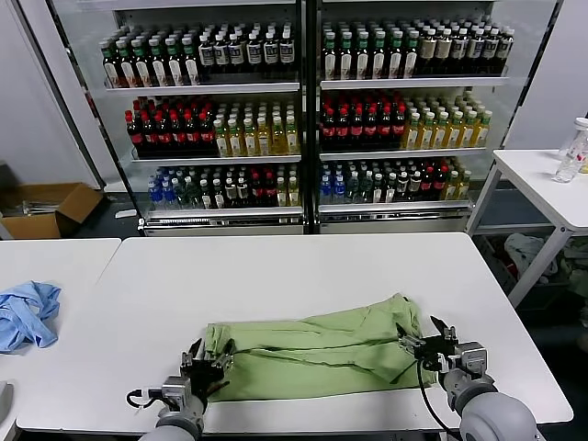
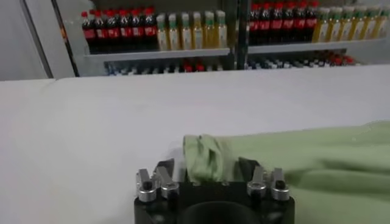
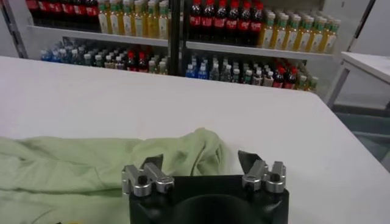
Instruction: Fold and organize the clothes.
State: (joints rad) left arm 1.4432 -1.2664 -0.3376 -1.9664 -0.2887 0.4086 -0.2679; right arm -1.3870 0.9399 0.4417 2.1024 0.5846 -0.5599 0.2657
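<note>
Setting: white table [image 1: 303, 276] stood before glass-fronted drink coolers [image 1: 303, 110] stocked with rows of bottles; no label could be read.
Shirt: light green polo shirt [image 1: 317, 354] lay along the table's near edge, folded into a long, wrinkled band of soft fabric.
Left gripper [image 1: 209, 360]: low at the band's left end, fingers spread apart with a bunched fold of shirt between them.
Right gripper [image 1: 427, 342]: low at the band's right end, fingers likewise apart around the cloth's edge.
Beyond: crumpled light blue garment [image 1: 26, 314] lay on the neighbouring table to the left; a cardboard box [image 1: 41, 209] sat on the floor behind.
</note>
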